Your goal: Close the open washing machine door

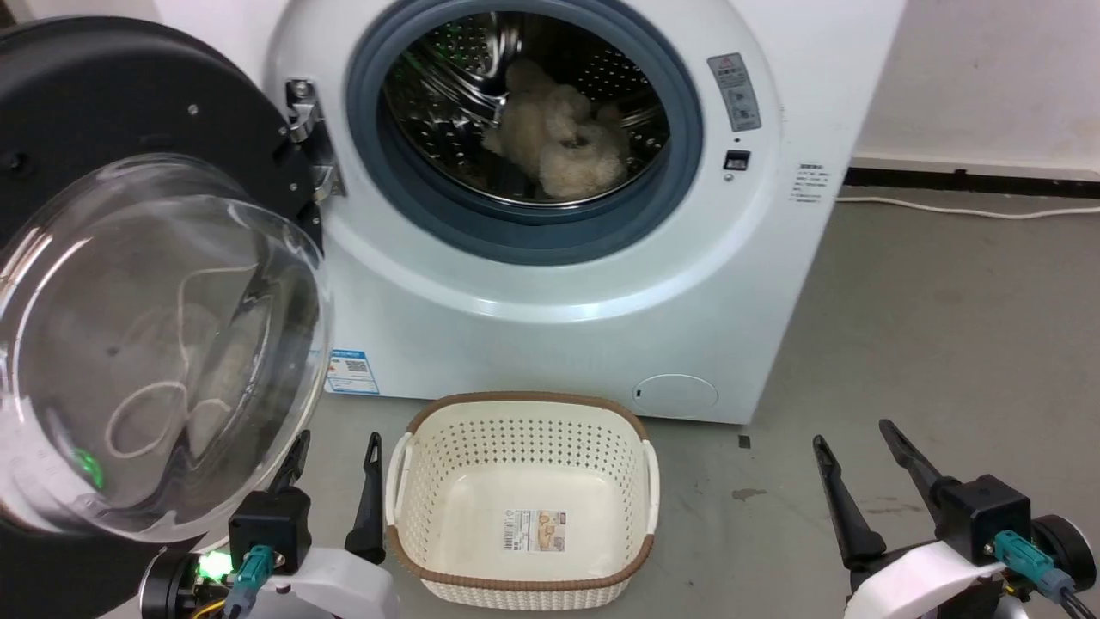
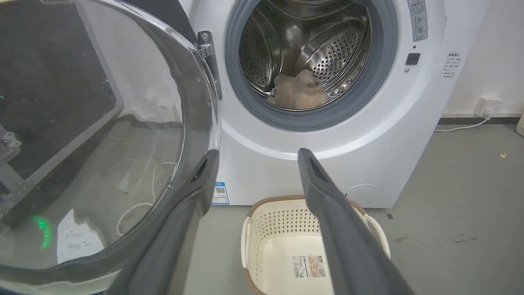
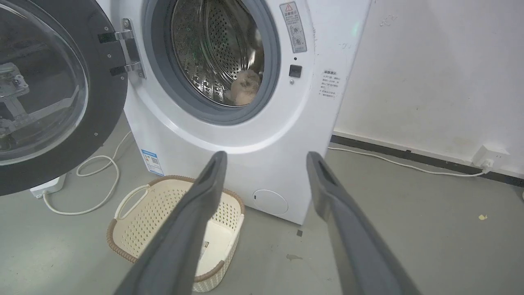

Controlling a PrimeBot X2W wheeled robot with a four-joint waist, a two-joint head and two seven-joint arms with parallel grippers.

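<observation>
Both grippers sit low in the head view. The left gripper (image 1: 337, 443) has its fingers spread and holds nothing, its outer finger just under the bulging glass of the door (image 1: 146, 284); whether they touch I cannot tell. The right gripper (image 1: 851, 434) is spread too and empty, well apart over the grey floor (image 1: 945, 344). The door stands swung wide on its hinge (image 1: 305, 129) at the left of the washer (image 1: 559, 292), leaving the drum open with a beige fluffy lump (image 1: 559, 142) inside. A cream basket (image 1: 524, 398) stands on the floor just before the washer, beside the door's lower edge and near the left gripper. The floor is faintly stained. A white cable (image 1: 945, 209) runs along the dark skirting under the white wall (image 1: 988, 77).
</observation>
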